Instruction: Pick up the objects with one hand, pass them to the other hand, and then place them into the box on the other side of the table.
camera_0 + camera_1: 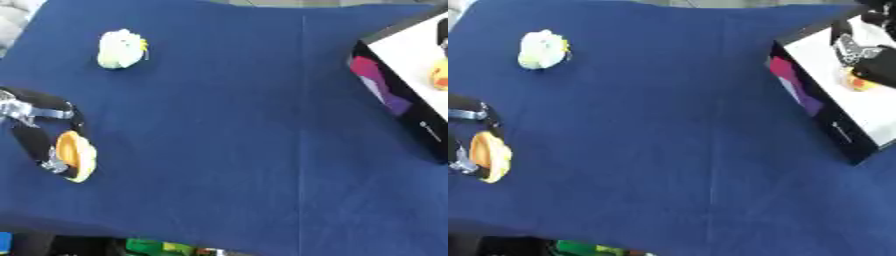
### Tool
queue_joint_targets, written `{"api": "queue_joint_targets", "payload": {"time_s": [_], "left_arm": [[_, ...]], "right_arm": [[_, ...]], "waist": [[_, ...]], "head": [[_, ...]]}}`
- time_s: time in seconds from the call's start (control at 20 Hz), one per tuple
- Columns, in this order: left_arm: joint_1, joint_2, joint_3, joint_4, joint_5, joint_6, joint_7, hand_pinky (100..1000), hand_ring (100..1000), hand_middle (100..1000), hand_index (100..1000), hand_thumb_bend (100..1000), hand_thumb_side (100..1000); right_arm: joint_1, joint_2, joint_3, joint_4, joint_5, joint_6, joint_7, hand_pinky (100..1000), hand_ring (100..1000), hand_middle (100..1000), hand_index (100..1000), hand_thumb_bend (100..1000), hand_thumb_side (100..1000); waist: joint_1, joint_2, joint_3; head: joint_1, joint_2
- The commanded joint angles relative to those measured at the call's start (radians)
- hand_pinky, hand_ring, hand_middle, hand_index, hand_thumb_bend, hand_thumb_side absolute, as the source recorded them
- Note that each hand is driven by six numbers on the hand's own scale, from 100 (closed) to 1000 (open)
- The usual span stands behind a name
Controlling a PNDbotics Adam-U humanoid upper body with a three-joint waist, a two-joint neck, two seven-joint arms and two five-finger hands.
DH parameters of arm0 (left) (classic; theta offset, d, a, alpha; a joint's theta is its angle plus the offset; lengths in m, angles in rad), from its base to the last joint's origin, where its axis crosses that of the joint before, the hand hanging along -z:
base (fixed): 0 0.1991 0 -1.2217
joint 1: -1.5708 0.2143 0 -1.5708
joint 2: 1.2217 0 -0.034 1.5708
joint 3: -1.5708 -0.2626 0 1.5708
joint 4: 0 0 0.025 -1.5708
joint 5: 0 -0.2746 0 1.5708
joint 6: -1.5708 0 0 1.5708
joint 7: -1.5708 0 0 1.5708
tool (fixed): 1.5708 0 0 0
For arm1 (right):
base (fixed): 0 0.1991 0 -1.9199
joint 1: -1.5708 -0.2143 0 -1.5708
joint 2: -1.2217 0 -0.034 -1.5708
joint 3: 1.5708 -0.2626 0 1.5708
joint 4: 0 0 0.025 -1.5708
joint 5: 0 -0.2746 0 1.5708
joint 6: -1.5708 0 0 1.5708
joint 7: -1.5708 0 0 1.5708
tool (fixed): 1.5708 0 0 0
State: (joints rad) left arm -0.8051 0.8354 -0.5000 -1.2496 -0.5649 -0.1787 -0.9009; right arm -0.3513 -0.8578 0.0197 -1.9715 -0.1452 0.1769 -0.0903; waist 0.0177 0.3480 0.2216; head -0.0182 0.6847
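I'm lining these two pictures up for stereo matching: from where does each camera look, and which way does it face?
Left eye view: in the head, looking down at the blue table; the left robot hand holds an orange object at the left edge.
Right eye view: same head, set slightly to the right, also looking down; the right robot hand shows over the box.
Both share the table, the box, the held orange object and a pale yellow-white object at far left.
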Motion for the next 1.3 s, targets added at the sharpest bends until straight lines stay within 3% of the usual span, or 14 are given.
{"api": "queue_joint_targets", "payload": {"time_s": [0.05, 0.2, 0.55, 0.75, 1.0, 1.3], "left_arm": [[-0.004, 0.034, 0.023, -0.025, 0.030, 0.010, -0.006, 848, 755, 574, 668, 257, 390], [0.008, 0.055, 0.057, -0.090, 0.102, 0.034, -0.006, 853, 745, 568, 656, 108, 353], [0.008, 0.089, 0.186, -0.237, 0.229, 0.140, 0.016, 857, 728, 559, 636, 100, 276], [-0.006, 0.072, 0.220, -0.286, 0.238, 0.192, 0.176, 815, 700, 549, 628, 100, 231], [-0.015, 0.014, 0.212, -0.304, 0.177, 0.159, 0.391, 795, 668, 535, 614, 100, 199], [-0.039, -0.126, 0.212, -0.278, 0.025, 0.123, 0.580, 780, 647, 529, 615, 100, 176]], "right_arm": [[-0.003, -0.025, -0.013, -0.003, 0.008, -0.001, -0.008, 961, 1000, 1000, 992, 100, 346], [0.000, -0.029, -0.014, -0.002, 0.010, -0.003, -0.012, 960, 1000, 1000, 991, 100, 347], [-0.003, -0.039, -0.023, -0.015, -0.009, -0.007, -0.024, 961, 1000, 1000, 990, 100, 342], [-0.027, -0.044, -0.028, -0.026, -0.040, -0.009, -0.028, 961, 1000, 1000, 989, 100, 340], [-0.064, -0.050, -0.026, -0.028, -0.076, -0.023, -0.025, 961, 1000, 1000, 988, 100, 331], [-0.109, -0.054, -0.003, -0.028, -0.114, -0.070, 0.024, 958, 1000, 1000, 989, 100, 302]], "waist": [[0.001, -0.019, 0.000], [0.002, -0.020, 0.001], [0.001, -0.024, 0.007], [-0.002, -0.027, 0.009], [-0.007, -0.029, 0.008], [-0.015, -0.035, 0.008]], "head": [[0.006, 0.005], [0.006, 0.006], [0.000, 0.005], [-0.007, -0.002], [-0.014, -0.009], [-0.019, -0.018]]}}
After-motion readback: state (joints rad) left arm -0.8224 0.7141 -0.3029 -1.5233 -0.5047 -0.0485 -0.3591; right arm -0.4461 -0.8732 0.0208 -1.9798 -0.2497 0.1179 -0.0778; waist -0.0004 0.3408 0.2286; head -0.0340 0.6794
